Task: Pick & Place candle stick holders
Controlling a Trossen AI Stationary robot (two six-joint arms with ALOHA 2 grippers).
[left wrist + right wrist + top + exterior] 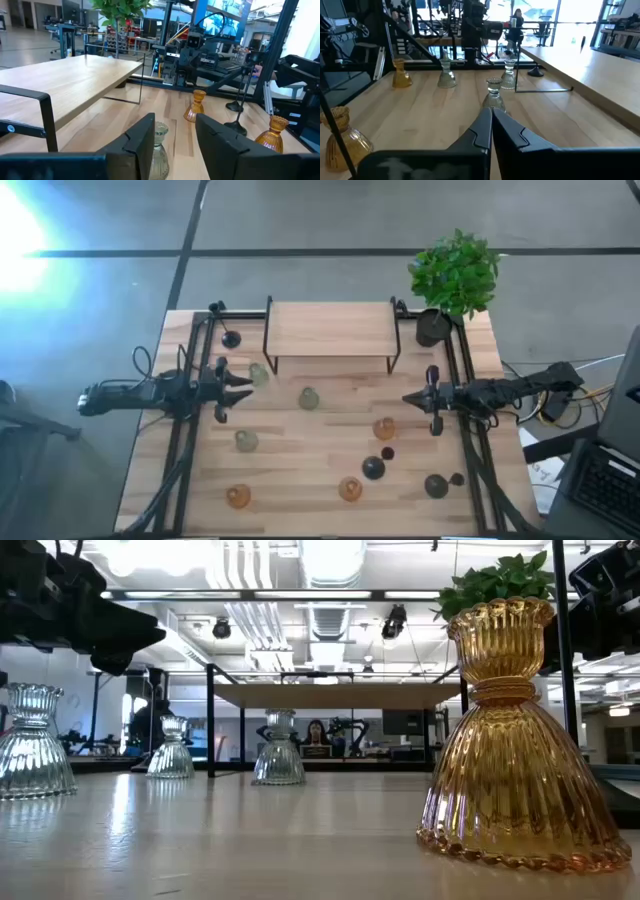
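Observation:
Three pale green glass holders (pixel 259 373) (pixel 309 397) (pixel 246 441) and three amber ones (pixel 384 428) (pixel 350 489) (pixel 238 497) stand upright on their bases on the wooden table. Black candlesticks stand at the far left (pixel 231 338) and near right (pixel 373 468) (pixel 436 486). My left gripper (pixel 247 385) is open at the table's left; a pale green holder (pixel 160 147) stands just beyond its fingertips (pixel 175 122), untouched. My right gripper (pixel 408 398) is shut and empty at the right, pointing at the middle pale green holder (pixel 493 95).
A raised wooden shelf on a black frame (pixel 330 328) stands at the far middle. A leafy plant in a black pot (pixel 455 275) is at the far right corner. Black rails (pixel 190 470) run along both side edges. An amber holder (pixel 520 740) stands close to the low camera.

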